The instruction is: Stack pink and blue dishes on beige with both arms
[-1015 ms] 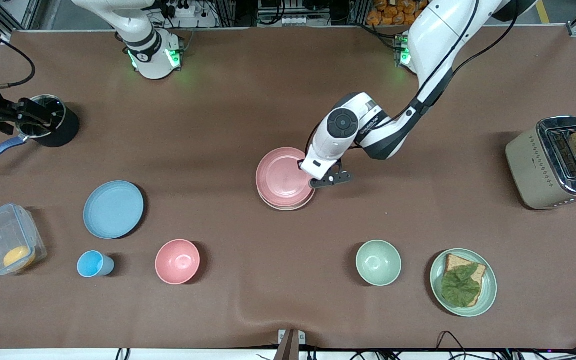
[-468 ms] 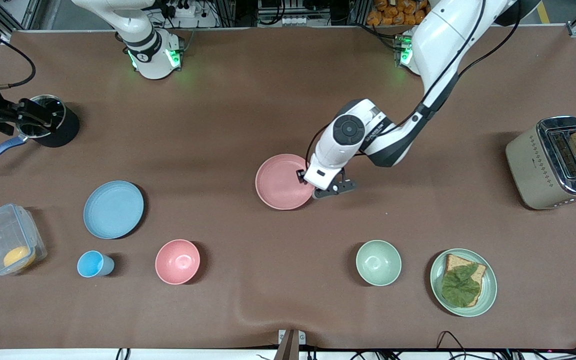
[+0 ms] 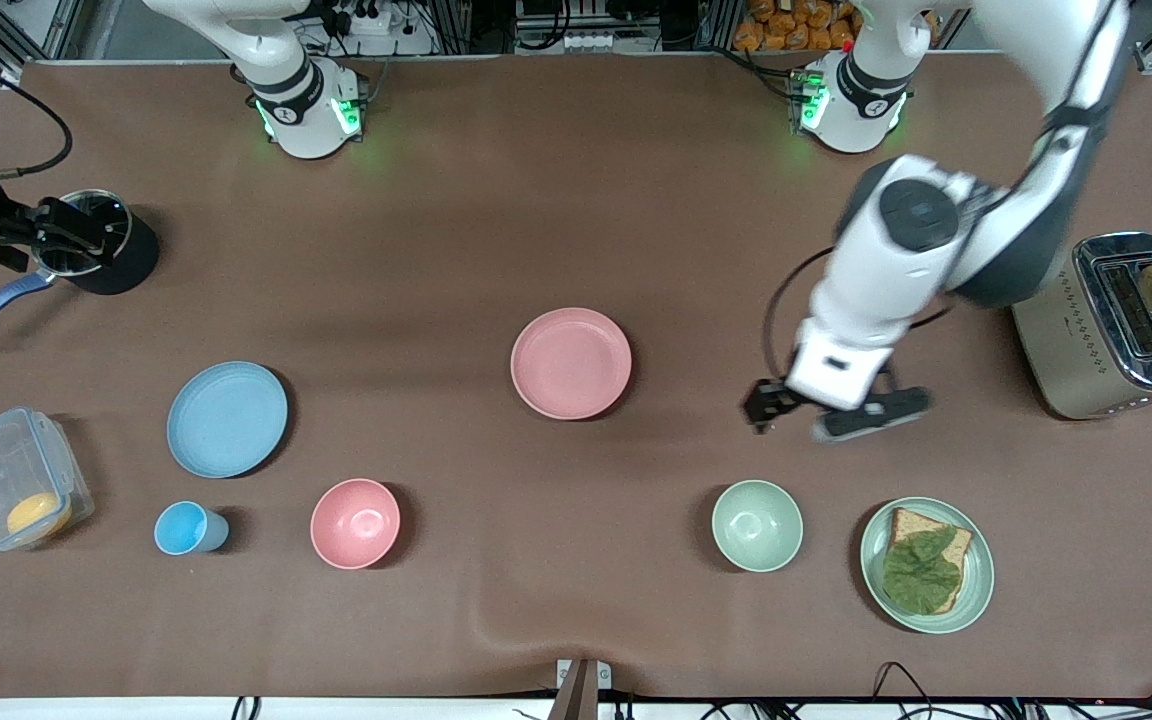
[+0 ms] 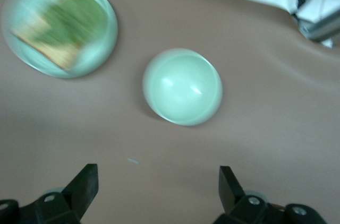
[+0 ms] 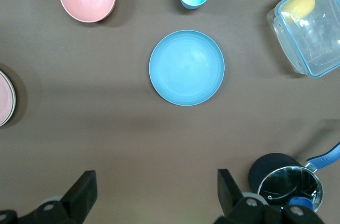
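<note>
Since a second ago the left gripper (image 3: 841, 412) has been drawn off the pink plate (image 3: 571, 362) and is now held over bare table (image 3: 576, 180) toward the left arm's end, its fingers spread wide and nothing held between them. Only a thin beige rim is seen under the pink plate in the right wrist view, so the beige plate is almost wholly covered. The blue plate (image 3: 227, 418) is left lying apart, toward the right arm's end, with the small blue cup (image 3: 186, 528) and the pink bowl (image 3: 355, 523) nearer the front camera. A green bowl (image 3: 757, 525) and a green plate (image 3: 977, 590) bearing bread and a leaf are seen nearer the camera than the left gripper, a toaster (image 3: 1106, 325) beside it. The right gripper (image 5: 156, 197) is held spread and waiting, high over the table, with a black pot (image 5: 287, 180) and a clear container (image 5: 311, 25) in its view.
</note>
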Robot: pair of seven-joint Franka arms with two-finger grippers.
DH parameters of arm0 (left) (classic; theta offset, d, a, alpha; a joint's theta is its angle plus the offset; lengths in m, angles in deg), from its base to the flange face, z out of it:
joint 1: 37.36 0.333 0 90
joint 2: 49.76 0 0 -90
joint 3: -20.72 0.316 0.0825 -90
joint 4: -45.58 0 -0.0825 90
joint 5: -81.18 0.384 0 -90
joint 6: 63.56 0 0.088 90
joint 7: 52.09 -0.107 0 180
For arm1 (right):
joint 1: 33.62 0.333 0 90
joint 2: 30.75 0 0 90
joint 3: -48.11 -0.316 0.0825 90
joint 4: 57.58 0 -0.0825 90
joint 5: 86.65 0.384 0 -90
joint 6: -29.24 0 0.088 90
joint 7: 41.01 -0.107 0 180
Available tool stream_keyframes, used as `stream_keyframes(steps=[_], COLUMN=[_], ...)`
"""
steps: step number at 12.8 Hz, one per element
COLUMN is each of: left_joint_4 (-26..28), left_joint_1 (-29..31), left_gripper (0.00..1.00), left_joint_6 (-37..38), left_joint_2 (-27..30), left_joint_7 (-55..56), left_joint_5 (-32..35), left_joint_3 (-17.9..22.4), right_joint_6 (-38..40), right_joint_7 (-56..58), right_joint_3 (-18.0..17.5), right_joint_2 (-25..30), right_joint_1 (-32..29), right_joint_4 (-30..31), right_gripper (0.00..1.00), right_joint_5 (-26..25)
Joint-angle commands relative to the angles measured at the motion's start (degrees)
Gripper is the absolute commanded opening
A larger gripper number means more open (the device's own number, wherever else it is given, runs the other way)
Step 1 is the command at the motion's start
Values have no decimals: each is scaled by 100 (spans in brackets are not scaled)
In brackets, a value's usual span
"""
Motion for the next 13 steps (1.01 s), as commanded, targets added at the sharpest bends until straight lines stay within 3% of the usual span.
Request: stream_keyframes(steps=[1,4,9,13], left_joint_4=[114,-518,-529,-529], left_joint_1=[342,352,335,326], left_gripper=[100,100,100,100], left_joint_6=[628,1683,2177,2493], left_joint_2=[786,867,1419,1701], left_joint_7=[-519,-572,-1782,-2434], left_joint_5=[-176,-318,-888,-1188], left_joint_3=[-52,-8,668,967], right_joint_6=[7,7,-10,-37], right_joint_7=[-97,-97,-97,-97], right_joint_3=[-44,-44,-44,-44], right_joint_2=[-47,-47,-47,-47], right_joint_1=[-5,3,3,3], right_joint_4=[-82,-82,-82,-82], right_gripper=[100,100,100,100], right_joint_5=[-108,-108,-108,-108])
